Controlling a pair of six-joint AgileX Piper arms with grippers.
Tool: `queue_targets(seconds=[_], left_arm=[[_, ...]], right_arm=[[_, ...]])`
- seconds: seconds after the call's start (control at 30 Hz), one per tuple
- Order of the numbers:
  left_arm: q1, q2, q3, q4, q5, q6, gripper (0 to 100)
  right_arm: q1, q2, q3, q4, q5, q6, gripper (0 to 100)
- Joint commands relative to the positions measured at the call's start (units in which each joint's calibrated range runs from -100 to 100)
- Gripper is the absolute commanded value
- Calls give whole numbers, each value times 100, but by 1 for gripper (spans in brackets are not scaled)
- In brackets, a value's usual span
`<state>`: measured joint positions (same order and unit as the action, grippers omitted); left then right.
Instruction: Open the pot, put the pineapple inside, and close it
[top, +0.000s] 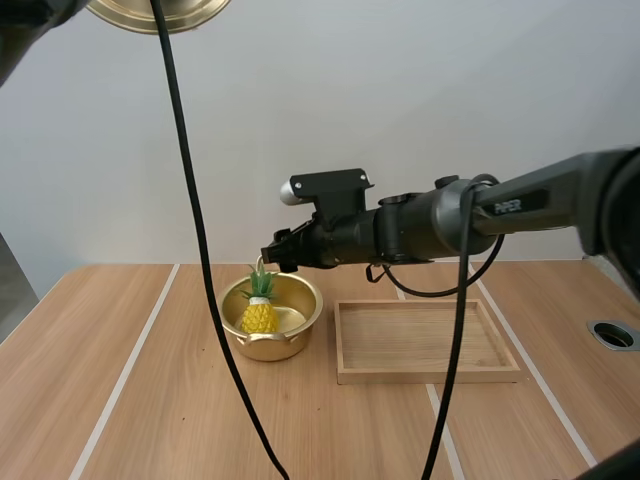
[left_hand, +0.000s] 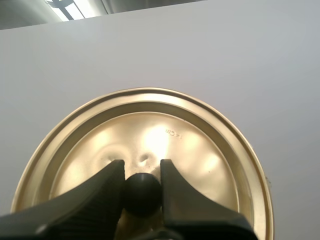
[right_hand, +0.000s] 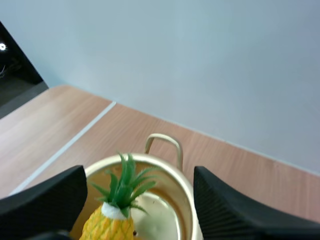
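Note:
A gold pot (top: 299, 305) stands open on the table, left of the wooden tray. A yellow pineapple (top: 260, 312) with a green crown stands inside it, also seen as the pineapple (right_hand: 111, 218) in the pot (right_hand: 181, 192) in the right wrist view. My right gripper (top: 268, 255) hovers just above the pot's far rim, its fingers (right_hand: 235, 212) wide apart and holding nothing. The gold lid (left_hand: 145, 145) is held high up; its edge, the lid (top: 160, 12), shows at the upper left of the high view. My left gripper (left_hand: 142, 187) is shut on the lid's black knob (left_hand: 142, 194).
A shallow wooden tray (top: 425, 372) lies just right of the pot, under my right arm. White stripes run across the tabletop. A round hole (top: 613, 335) sits in the table near the right edge.

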<state>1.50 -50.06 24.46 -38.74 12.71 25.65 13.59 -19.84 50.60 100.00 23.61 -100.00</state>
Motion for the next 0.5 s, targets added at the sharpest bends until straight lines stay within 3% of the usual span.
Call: queue_targets(seconds=[0.0, 0.3, 0.47], left_arm=[[-19, -44, -66, 6, -83, -53, 0], [-19, -44, -66, 6, -83, -53, 0], [-19, -44, -66, 6, -83, -53, 0]], right_arm=[[-6, -525, 43, 0, -285, 0, 100], [-6, -1925, 43, 0, -1958, 0, 100], [-280, -2513, 43, 0, -2822, 0, 100]])
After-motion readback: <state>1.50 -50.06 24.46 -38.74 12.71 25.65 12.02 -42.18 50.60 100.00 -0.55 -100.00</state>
